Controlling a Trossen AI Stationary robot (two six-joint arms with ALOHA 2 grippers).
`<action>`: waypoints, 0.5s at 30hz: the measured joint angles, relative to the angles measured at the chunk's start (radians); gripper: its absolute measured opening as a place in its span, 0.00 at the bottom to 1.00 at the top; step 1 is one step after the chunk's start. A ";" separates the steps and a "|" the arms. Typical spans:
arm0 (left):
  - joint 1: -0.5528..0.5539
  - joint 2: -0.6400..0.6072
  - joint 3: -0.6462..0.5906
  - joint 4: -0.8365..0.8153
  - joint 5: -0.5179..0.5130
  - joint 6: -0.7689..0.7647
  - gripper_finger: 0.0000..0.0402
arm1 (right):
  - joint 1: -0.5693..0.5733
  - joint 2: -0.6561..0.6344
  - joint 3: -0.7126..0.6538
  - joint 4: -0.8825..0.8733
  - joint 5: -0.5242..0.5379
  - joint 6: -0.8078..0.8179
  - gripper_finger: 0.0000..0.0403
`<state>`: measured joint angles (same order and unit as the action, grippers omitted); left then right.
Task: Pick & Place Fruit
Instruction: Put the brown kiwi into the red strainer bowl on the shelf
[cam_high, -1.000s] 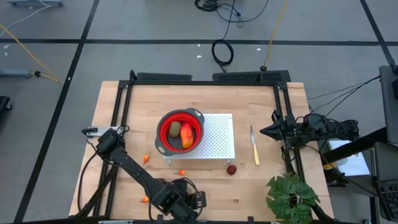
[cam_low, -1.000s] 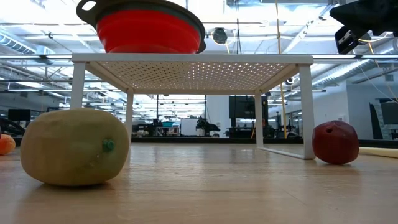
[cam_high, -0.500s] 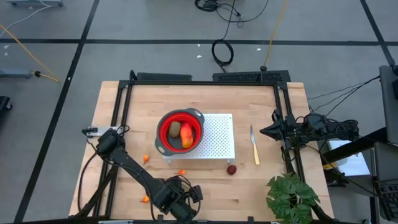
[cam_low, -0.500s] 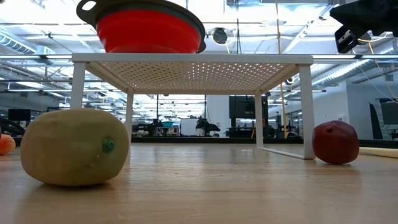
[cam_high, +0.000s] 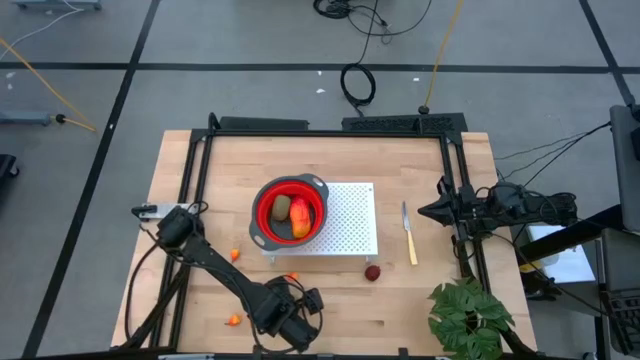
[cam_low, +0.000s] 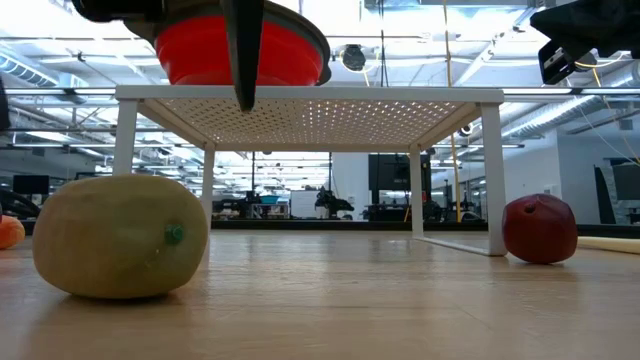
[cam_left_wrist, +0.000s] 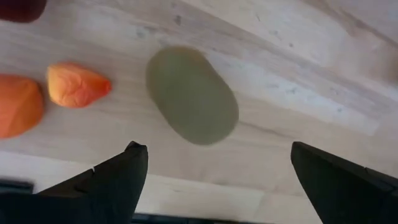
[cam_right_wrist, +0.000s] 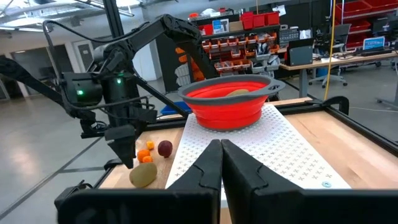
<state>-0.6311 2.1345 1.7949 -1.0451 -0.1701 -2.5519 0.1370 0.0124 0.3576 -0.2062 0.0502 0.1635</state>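
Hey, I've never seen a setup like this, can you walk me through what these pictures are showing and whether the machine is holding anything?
This is a robot with two dark arms at a wooden table. One picture looks straight down, one sits at table height, and two come from cameras on the arms' wrists.

A white rack carries a red bowl holding a mango and a brown oval fruit. On the table lie another oval fruit, a dark red ball, small orange bits, a knife and a plant.

The left pincer hangs open just above the loose oval fruit, holding nothing. The right pincer is shut and empty, waiting at the table's right edge.
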 joint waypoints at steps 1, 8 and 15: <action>0.004 0.000 -0.007 0.000 0.011 -0.002 0.98 | 0.000 0.000 0.000 0.000 0.000 0.000 0.00; 0.016 0.000 -0.052 0.001 0.071 -0.028 0.98 | 0.000 0.000 0.000 0.000 0.000 0.000 0.00; 0.027 0.000 -0.079 0.003 0.075 -0.027 0.98 | 0.000 0.000 0.000 0.000 0.000 0.000 0.00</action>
<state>-0.6036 2.1349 1.7159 -1.0424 -0.0956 -2.5786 0.1368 0.0124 0.3577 -0.2062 0.0502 0.1635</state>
